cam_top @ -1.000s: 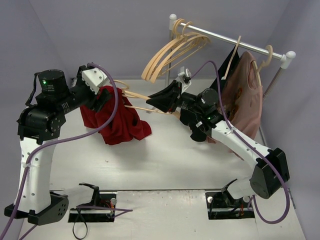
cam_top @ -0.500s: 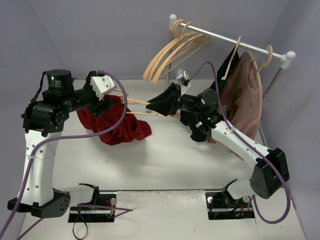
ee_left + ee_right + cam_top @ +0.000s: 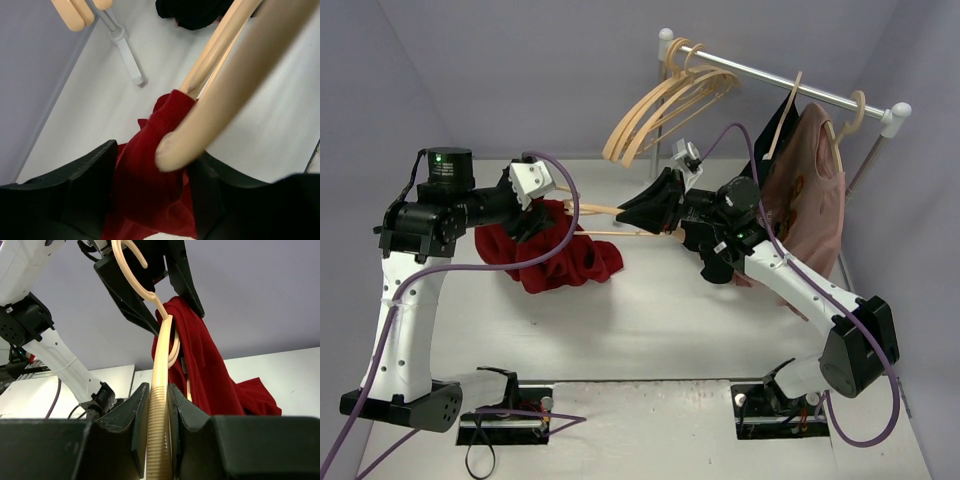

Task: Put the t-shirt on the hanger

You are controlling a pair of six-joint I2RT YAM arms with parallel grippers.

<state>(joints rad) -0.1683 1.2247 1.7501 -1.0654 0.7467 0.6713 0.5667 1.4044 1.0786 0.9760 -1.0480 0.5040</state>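
Note:
The dark red t-shirt (image 3: 555, 255) hangs bunched from my left gripper (image 3: 533, 210), its lower part on the table. In the left wrist view the left gripper (image 3: 152, 167) is closing on a fold of the t-shirt (image 3: 145, 190), and one end of the hanger (image 3: 210, 125) pokes out of the cloth between the jaws. My right gripper (image 3: 628, 208) is shut on the pale wooden hanger (image 3: 595, 206), holding it level and pointing left into the shirt. In the right wrist view the right gripper (image 3: 159, 390) clamps the ribbed arm of the hanger (image 3: 161, 440). The t-shirt (image 3: 205, 370) is draped over its far end.
A metal rail (image 3: 770, 80) stands at the back right with several spare wooden hangers (image 3: 660, 100), a black garment (image 3: 775, 140) and a dusty pink printed shirt (image 3: 810, 200). The rail's foot (image 3: 127, 55) shows in the left wrist view.
My left gripper has moved down with the t-shirt, drawing the cloth further along the hanger. The right gripper has kept hold of the hanger and barely shifted.

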